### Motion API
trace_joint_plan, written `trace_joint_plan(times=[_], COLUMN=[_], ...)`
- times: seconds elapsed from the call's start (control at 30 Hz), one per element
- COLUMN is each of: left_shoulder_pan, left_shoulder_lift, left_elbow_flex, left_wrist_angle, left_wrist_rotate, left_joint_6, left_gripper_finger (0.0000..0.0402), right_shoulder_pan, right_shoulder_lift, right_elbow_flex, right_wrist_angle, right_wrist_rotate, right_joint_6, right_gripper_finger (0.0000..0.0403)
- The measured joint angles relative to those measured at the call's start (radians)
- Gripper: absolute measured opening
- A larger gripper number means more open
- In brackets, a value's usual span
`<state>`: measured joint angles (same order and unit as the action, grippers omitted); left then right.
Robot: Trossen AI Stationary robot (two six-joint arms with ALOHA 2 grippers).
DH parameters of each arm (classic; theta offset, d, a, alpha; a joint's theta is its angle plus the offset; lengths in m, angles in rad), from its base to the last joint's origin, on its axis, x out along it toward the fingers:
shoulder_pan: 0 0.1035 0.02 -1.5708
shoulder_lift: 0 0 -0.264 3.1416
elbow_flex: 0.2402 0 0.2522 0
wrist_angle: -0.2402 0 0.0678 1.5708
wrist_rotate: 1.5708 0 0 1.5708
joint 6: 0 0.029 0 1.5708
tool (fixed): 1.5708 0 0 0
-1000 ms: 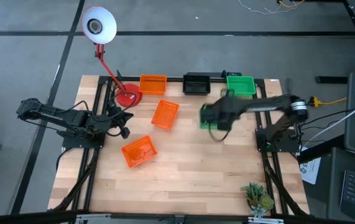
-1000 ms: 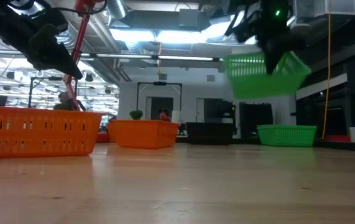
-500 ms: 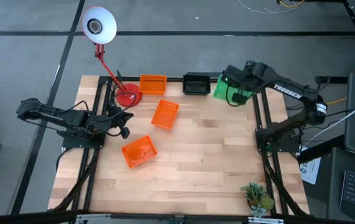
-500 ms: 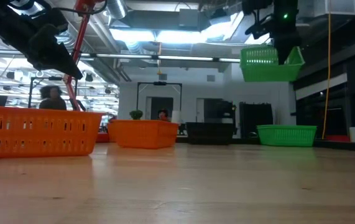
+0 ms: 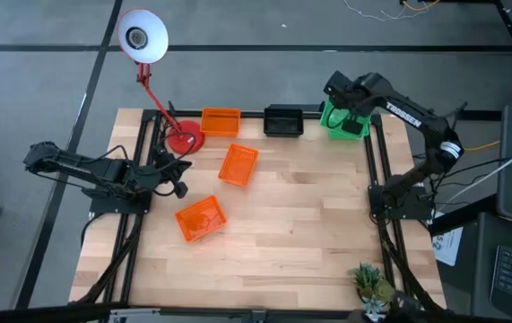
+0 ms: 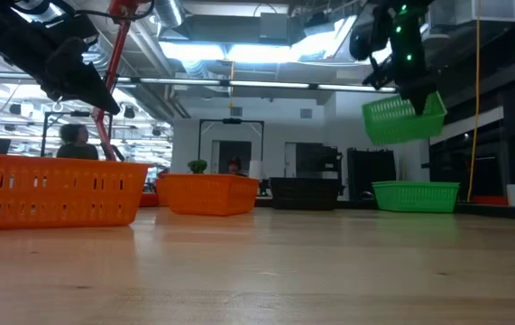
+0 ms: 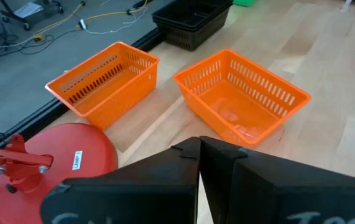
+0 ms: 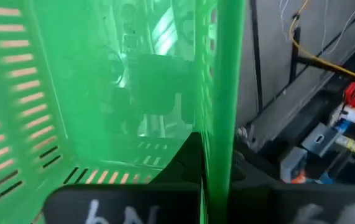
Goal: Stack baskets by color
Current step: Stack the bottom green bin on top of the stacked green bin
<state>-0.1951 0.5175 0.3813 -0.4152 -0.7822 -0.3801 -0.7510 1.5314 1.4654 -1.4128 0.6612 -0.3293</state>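
1. The table (image 5: 264, 242) — a pale wooden top — bears the sorting; along its far edge sit an orange basket (image 5: 221, 121), a black basket (image 5: 283, 119) and a green stack (image 6: 416, 195), so each colour seems to have its own station there.
2. The desk lamp (image 5: 145, 40) stands on its red base near the far left corner, just beside the far orange basket, and is no part of the sorting.
3. The right gripper (image 5: 351, 115) hangs over the far right corner, its fingers clamped together on one wall of a green basket (image 6: 404, 119). The wall runs edge-on between the two dark fingers (image 8: 183, 165) in the right wrist view, and the basket's hollow spreads out to one side of them.
4. That held basket hangs tilted in the air, directly above the green stack and clear of it in the low view; my reading is that it is held there to be lowered and nested.
5. The left gripper (image 7: 199, 168) waits near the table's left edge, fingers pressed together on nothing, facing two orange baskets.
6. The middle orange basket (image 5: 238, 165) and the near orange basket (image 5: 201, 219) lie loose and askew, well apart from the far one — probably the colour left to gather.
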Motion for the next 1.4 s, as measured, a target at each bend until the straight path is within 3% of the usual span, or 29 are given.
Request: trace_joint_plan(times=[0.13,0.3,0.47,0.6,0.9,1.17,1.4], left_shoulder_pan=[0.0,0.0,0.0,0.0,0.0,0.0,0.0], left_shoulder_lift=[0.0,0.0,0.0,0.0,0.0,0.0,0.0], left_elbow_flex=[0.0,0.0,0.0,0.0,0.0,0.0,0.0], left_wrist_angle=[0.0,-0.001,-0.003,-0.003,-0.003,-0.003,-0.003], left_wrist_rotate=[-0.009,-0.015,-0.015,-0.018,-0.021,-0.021,-0.021], left_joint_6=[0.0,0.0,0.0,0.0,-0.001,-0.003,-0.002], left_gripper_finger=[0.0,0.0,0.0,0.0,0.0,0.0,0.0], right_shoulder_pan=[-0.023,-0.074,-0.152,-0.18,-0.162,-0.133,-0.164], right_shoulder_lift=[0.066,0.155,0.212,0.222,0.222,0.222,0.224], right_elbow_flex=[0.0,0.0,0.0,0.0,0.0,0.001,0.001], right_wrist_angle=[0.012,0.015,0.033,0.059,0.09,0.238,0.234], right_wrist_rotate=[0.007,0.089,0.079,0.133,0.132,0.119,0.086], right_joint_6=[-0.103,-0.259,-0.356,-0.351,-0.364,-0.611,-0.641], right_gripper_finger=[0.0,0.0,0.0,0.0,0.0,0.0,0.0])
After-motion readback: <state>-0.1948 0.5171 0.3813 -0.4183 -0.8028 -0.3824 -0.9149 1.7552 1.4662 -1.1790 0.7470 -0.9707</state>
